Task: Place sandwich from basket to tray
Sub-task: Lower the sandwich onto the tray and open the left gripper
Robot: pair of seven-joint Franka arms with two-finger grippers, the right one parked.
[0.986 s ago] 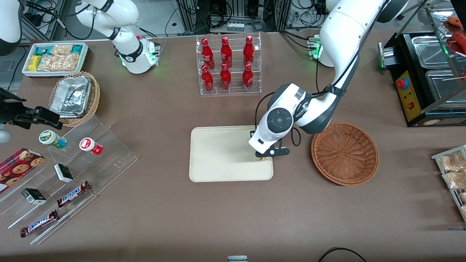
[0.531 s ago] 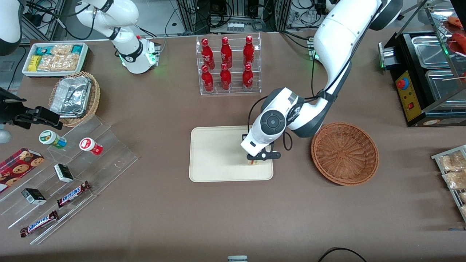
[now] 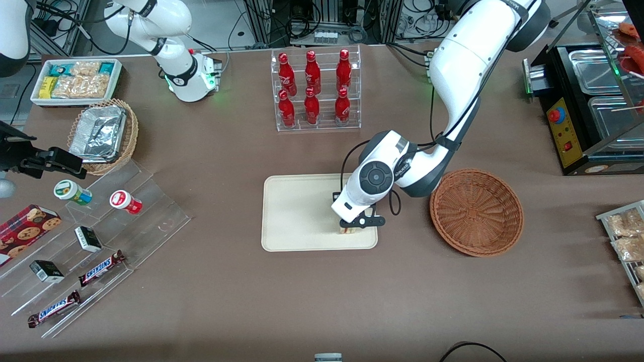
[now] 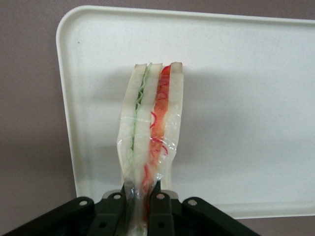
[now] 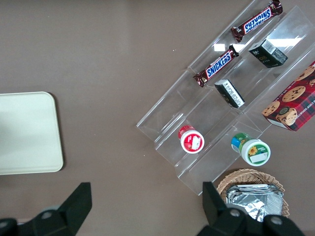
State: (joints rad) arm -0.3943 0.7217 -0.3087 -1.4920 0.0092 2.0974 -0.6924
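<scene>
Gripper (image 4: pixel 141 196) lower, sandwich (image 4: pixel 151 123) over tray (image 4: pixel 246 98)

The small triangular sandwich (image 4: pixel 150 128) of pale, soft-looking bread wears a thin clear film that wrinkles and shines along its red and green layers, and the left arm's black matt plastic gripper (image 4: pixel 142 204), over the tray's corner nearest the basket and the front camera, pinches it between two fingers. The flat rectangular cream tray (image 3: pixel 297 211) looks like smooth, dull plastic. At its three o'clock in the front view, the round reddish-brown basket (image 3: pixel 476 211) is rough woven wicker on the matt brown table covering (image 3: pixel 322 296).
</scene>
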